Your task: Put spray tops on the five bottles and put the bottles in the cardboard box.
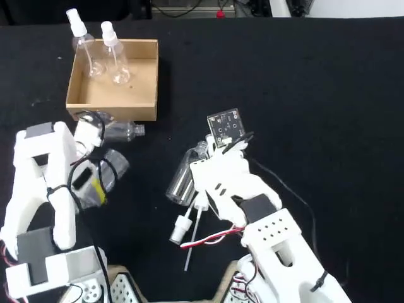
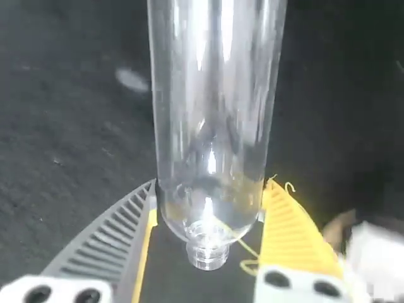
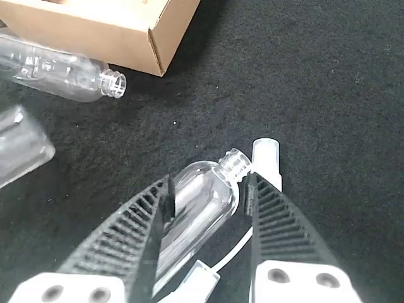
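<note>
A clear, capless bottle [image 2: 211,113] sits between my left gripper's [image 2: 211,184] fingers, neck towards the camera; the left gripper [image 1: 104,177] is shut on it at the table's left, just in front of the cardboard box [image 1: 110,107]. My right gripper [image 3: 208,178] is part open over a second capless bottle [image 3: 205,196] lying mid-table [image 1: 182,180]. One white spray top [image 3: 266,158] lies beside that bottle's neck, and another spray top [image 1: 182,228] with its tube lies close to the right arm. A third capless bottle [image 1: 126,130] lies against the box front. Two capped bottles [image 1: 107,53] stand in the box.
The box's corner [image 3: 154,38] is near the lying bottle [image 3: 63,69]. The black table stretches free to the right and far side. Red and white cables trail beside the right arm's base [image 1: 208,238].
</note>
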Motion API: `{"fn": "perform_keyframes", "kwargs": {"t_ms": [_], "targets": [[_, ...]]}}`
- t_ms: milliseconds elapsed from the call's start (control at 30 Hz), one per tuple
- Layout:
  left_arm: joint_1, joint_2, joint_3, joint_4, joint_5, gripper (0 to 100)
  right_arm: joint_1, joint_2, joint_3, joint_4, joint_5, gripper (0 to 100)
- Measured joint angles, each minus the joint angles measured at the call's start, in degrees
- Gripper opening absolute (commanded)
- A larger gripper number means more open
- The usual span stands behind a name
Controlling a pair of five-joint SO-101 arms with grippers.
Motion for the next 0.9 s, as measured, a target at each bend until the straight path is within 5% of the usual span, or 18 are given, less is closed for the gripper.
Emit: {"fn": "perform_keyframes", "kwargs": {"t_ms": [167,300,600,900], "targets": [[1.85,-2.37,-0.26,5.98,-13.10,22,0.00,0.00,0.00,0.00,0.00,17.9],[1.93,-2.37,1.76,2.46,-13.89,26,0.00,0.00,0.00,0.00,0.00,17.9],[-2.20,-2.37,1.85,1.93,0.70,21,0.00,0.00,0.00,0.00,0.00,17.9],[-6.42,-2.90,1.14,-0.18,26.29,24,0.00,0.00,0.00,0.00,0.00,17.9]]}}
